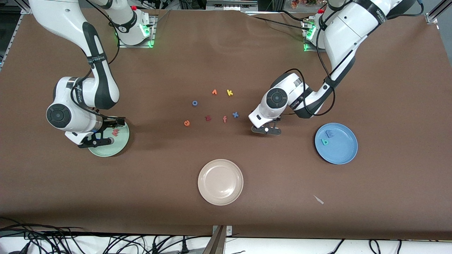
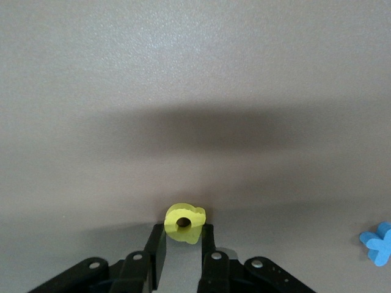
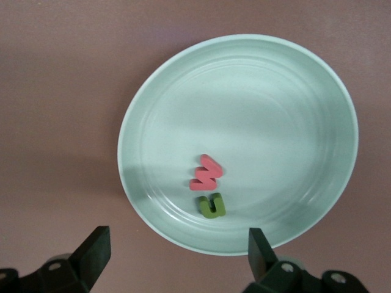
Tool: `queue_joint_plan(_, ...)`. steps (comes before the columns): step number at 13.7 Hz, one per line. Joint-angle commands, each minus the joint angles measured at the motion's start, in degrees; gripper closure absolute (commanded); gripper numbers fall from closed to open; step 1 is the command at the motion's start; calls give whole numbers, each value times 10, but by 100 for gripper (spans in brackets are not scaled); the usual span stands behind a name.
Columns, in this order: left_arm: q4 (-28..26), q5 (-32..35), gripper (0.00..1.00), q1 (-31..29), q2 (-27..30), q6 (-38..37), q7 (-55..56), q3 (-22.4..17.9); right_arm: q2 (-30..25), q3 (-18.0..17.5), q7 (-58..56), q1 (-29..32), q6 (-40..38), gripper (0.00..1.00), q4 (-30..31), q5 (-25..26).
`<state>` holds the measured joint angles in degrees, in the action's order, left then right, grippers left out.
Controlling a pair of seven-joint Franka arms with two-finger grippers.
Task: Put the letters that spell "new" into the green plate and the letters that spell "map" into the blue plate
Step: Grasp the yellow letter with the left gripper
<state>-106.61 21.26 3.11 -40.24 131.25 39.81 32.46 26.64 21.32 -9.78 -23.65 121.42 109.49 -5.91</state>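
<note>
My left gripper (image 1: 267,129) is down at the table between the loose letters and the blue plate (image 1: 342,151), shut on the yellow a (image 2: 185,223) at its fingertips (image 2: 156,244). The blue plate holds the blue m (image 1: 331,133) and the teal p (image 1: 324,142). My right gripper (image 1: 113,131) hangs open and empty over the green plate (image 1: 106,150), above its rim (image 3: 177,241). In that plate (image 3: 263,110) lie the salmon-pink w (image 3: 206,173) and the green n (image 3: 212,205), side by side. The orange e (image 1: 186,123) lies on the table mid-way between the arms.
Loose letters lie in the table's middle: dark red z (image 1: 208,118), salmon f (image 1: 225,119), blue x (image 1: 235,114), blue o (image 1: 194,103), a small orange letter (image 1: 214,92), yellow k (image 1: 229,92). A beige plate (image 1: 220,194) sits nearer the front camera.
</note>
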Motion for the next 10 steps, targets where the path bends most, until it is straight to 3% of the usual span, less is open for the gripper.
queue_joint_plan(1,-4,18,91,-7,5,1,9,3,-22,-25,18,-1,-11,0,2,-10)
queue_joint_plan(3,0,17,92,-8,19,-8,4,4,-28,-46,58,-2,-12,0,1,-11)
queue_joint_plan(6,7,14,93,-23,47,-53,-11,8,-37,-115,208,-2,-7,0,-7,-11)
queue_joint_plan(10,13,-5,93,-119,82,-132,-151,37,-34,-178,350,-10,27,0,-10,-11)
